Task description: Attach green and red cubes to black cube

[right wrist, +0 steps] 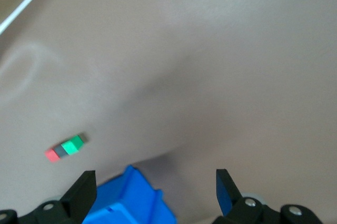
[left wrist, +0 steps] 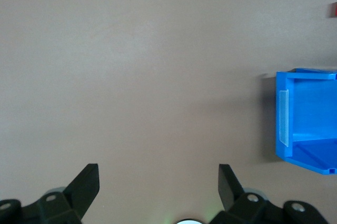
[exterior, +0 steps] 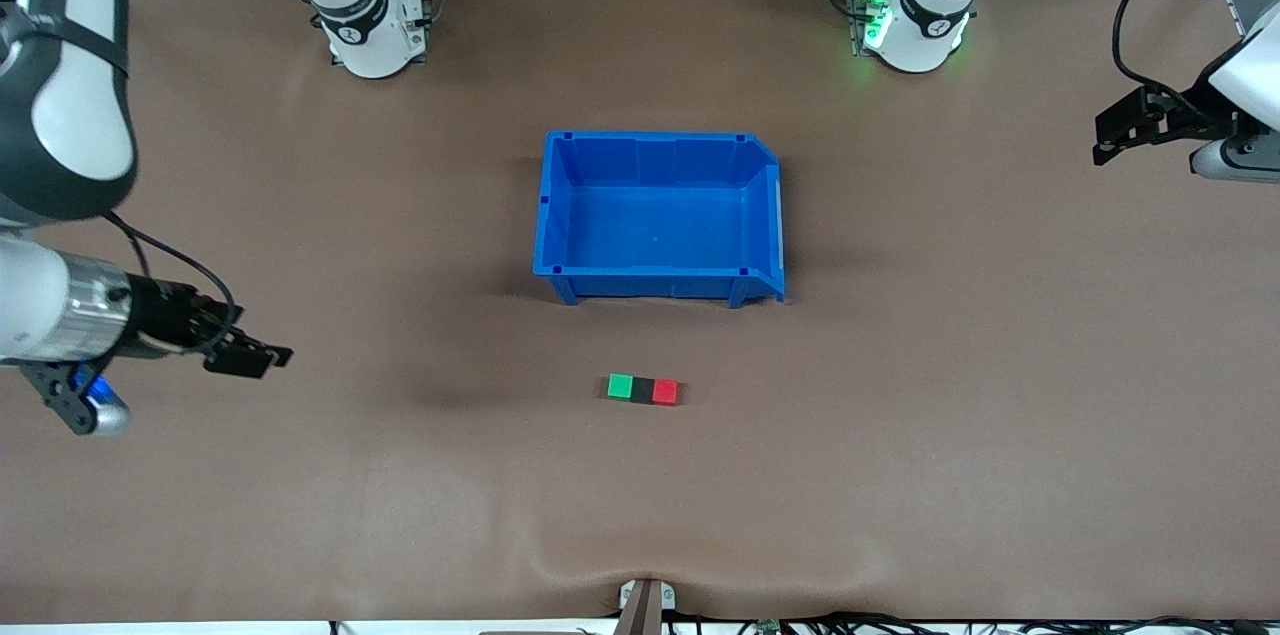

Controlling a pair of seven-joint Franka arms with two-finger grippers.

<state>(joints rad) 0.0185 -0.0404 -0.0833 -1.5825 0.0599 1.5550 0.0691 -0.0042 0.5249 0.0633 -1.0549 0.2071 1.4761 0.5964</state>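
Brown table (exterior: 300,515) | green cube (exterior: 621,386), black cube (exterior: 643,389), red cube (exterior: 665,392) touching in a row, nearer the camera than blue bin (exterior: 560,215) | likely light, rigid; pinch flat sides | left gripper (exterior: 1120,130), right gripper (exterior: 250,356) both spread apart, left waiting at table end, right moving.

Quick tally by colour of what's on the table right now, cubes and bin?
Green cube: 1
Black cube: 1
Red cube: 1
Blue bin: 1
Total: 4, the cubes joined in a row nearer the front camera than the bin.
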